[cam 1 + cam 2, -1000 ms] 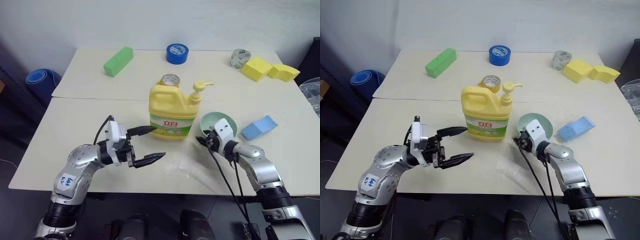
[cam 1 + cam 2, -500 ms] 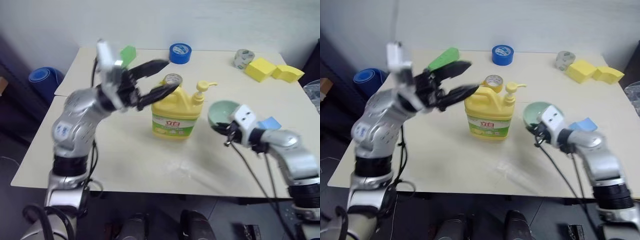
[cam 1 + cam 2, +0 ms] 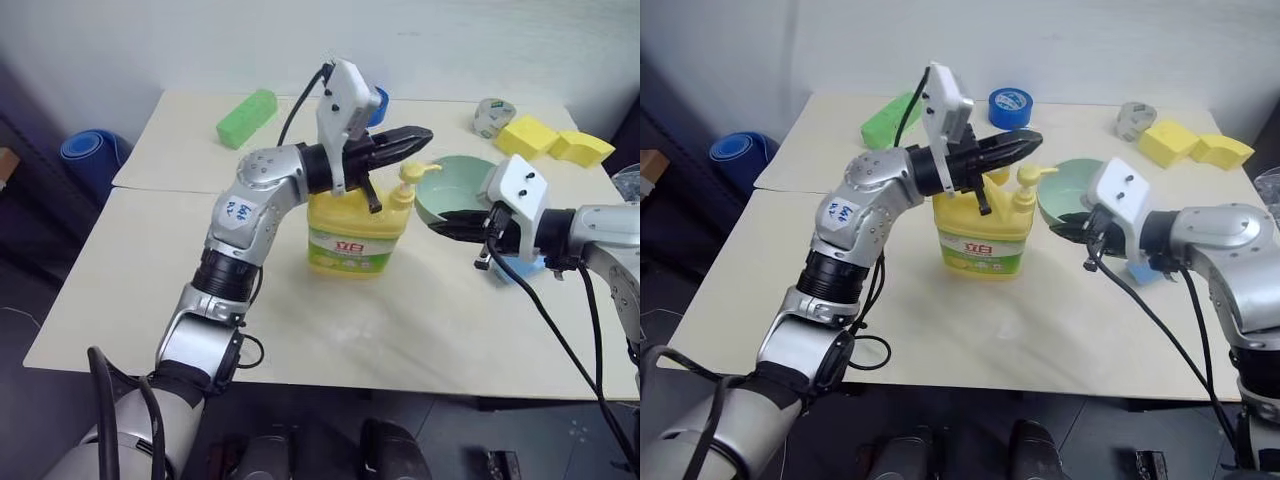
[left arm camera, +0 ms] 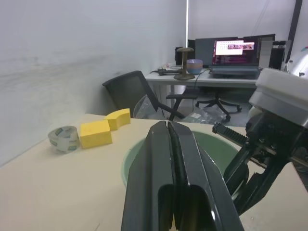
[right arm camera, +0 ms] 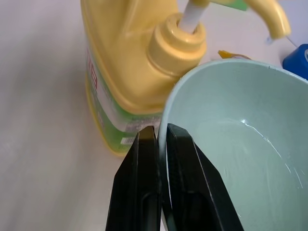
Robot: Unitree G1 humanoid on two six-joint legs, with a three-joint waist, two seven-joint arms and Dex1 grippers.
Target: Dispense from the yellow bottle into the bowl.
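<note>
Two grippers at work. Right gripper [image 5: 161, 144] is clamped on the bowl [image 3: 455, 190] rim, holding it off the table [image 3: 120, 290], tilted, just right of the bottle [image 3: 357, 225], near the pump [image 3: 413, 172] spout, probably so it can catch what comes out. Left gripper [image 3: 412, 138] has its fingers pressed together, empty, hovering just above the pump head; looks set to push it down. Bottle stands upright mid-table. Bowl looks empty so far. Yellow sponges and clear tape [image 3: 489, 115] far right, green block [image 3: 247, 117] back left, all well clear.
</note>
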